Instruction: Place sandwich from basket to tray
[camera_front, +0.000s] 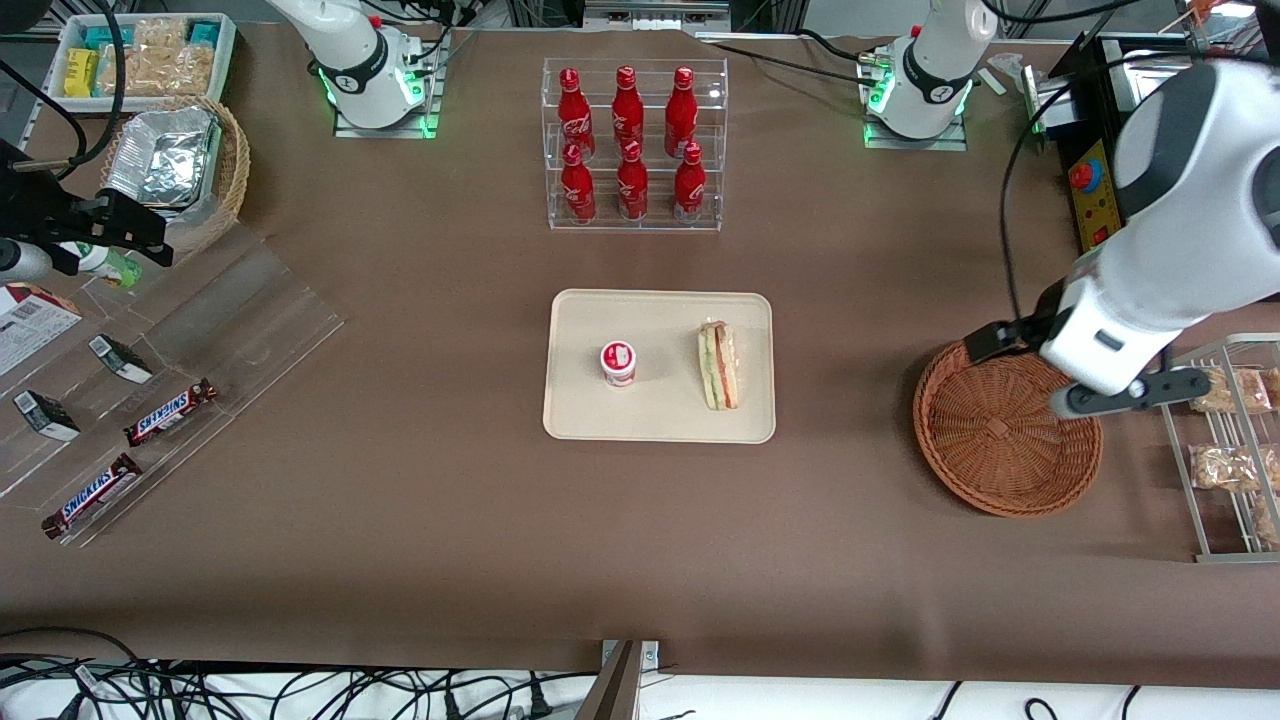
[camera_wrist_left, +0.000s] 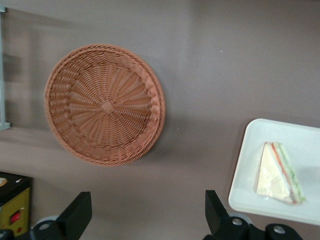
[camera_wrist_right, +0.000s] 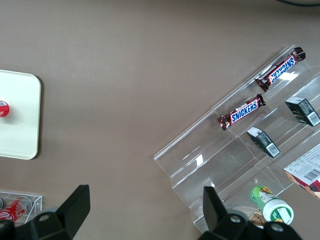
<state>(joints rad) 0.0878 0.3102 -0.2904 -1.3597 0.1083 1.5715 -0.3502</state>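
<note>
1. We see the sandwich (camera_front: 719, 365) lying on the tray (camera_front: 660, 418), at 3 o'clock from a small cup (camera_front: 618, 362).
2. The gripper (camera_front: 1128, 392) hangs over the empty basket (camera_front: 990, 450), jaws spread and holding nothing.
3. Risk: a low retreat could snag the basket rim and drag it.

The working arm's glossy white rounded shell carries a dark grey joint band and black cables. Its black two-finger gripper (camera_wrist_left: 145, 220) has wedge-shaped fingers (camera_wrist_left: 77, 215) set wide apart, with silver screws at their bases.

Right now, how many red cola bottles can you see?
6, all in the clear rack: three on its upper step, three on the lower step. The gripper hangs open over the basket.
</note>
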